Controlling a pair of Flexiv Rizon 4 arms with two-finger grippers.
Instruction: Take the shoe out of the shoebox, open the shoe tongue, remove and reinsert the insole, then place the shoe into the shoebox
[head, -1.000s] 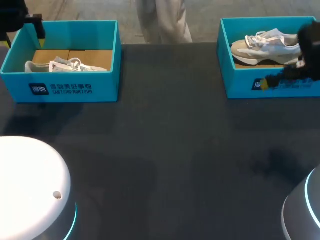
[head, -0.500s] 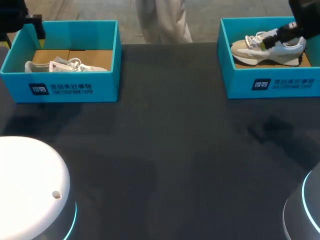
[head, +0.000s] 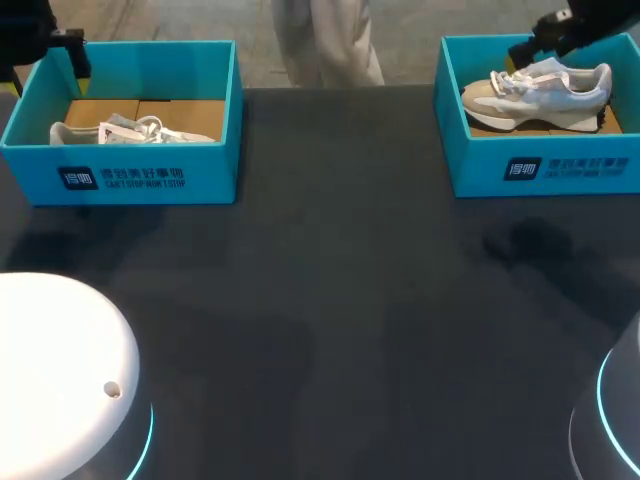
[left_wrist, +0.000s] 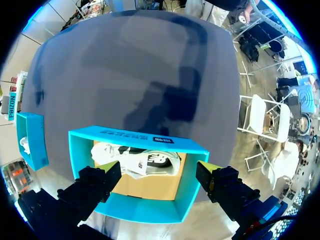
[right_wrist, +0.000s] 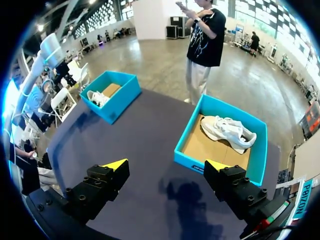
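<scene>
Shoe (head: 540, 95) rests inside shoebox (head: 545, 172), right tool (right_wrist: 166, 164) spread.

Bright, even overhead light; soft shadows on table (head: 330, 300).

Grey-white shoe (head: 545, 95) (laced), inside teal shoebox (head: 480, 168)

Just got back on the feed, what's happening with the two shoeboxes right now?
Nothing is picked up yet. The left pincer hangs open over the left shoebox, with the left shoe lying inside below it. The right pincer is open too, up above the table, with the right shoebox ahead of it and the right shoe lying inside. Neither pincer touches a shoe or box.
</scene>
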